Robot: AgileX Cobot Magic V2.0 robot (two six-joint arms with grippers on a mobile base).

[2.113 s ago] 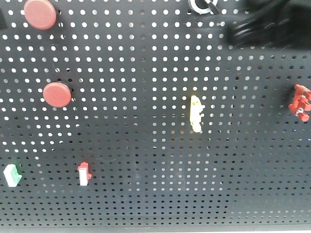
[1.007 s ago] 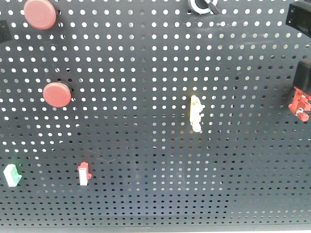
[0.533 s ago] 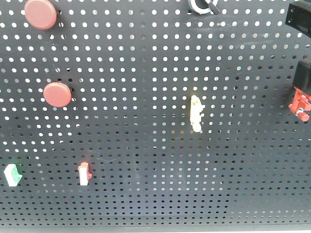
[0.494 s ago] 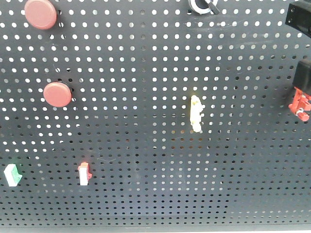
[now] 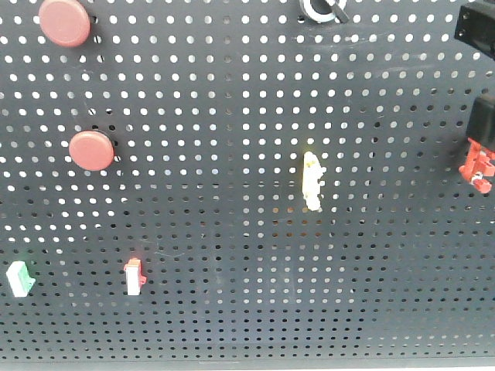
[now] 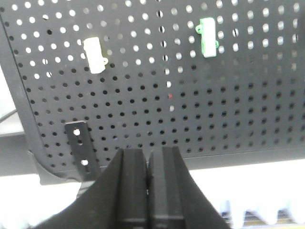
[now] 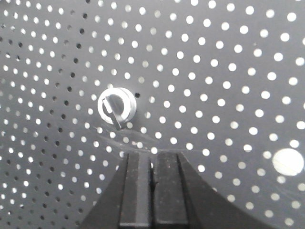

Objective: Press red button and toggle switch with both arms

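Note:
The black pegboard (image 5: 232, 232) fills the front view. The red button (image 5: 64, 22) sits at its top left, cut by the frame edge, and a slightly smaller red one (image 5: 91, 150) is below it. A silver toggle switch (image 5: 321, 8) is at the top centre. It also shows in the right wrist view (image 7: 116, 107), its lever pointing down-right. My right gripper (image 7: 152, 155) is shut and empty, its tips just below and right of that switch. My left gripper (image 6: 147, 153) is shut and empty, near the board's lower edge, with no button in its view.
A yellow switch (image 5: 312, 180), a red-and-white switch (image 5: 134, 277), a green-and-white switch (image 5: 19, 278) and a red clip (image 5: 478, 165) are on the board. Black shapes (image 5: 483, 124) stand at the right edge. The left wrist view shows a white switch (image 6: 95, 55), a green switch (image 6: 207, 37) and a black bracket (image 6: 80, 148).
The blurred dark arm at upper right has left the front view; black shapes now sit at the right edge. A black piece at the left edge is gone. Nothing moved in the front view in the last half second.

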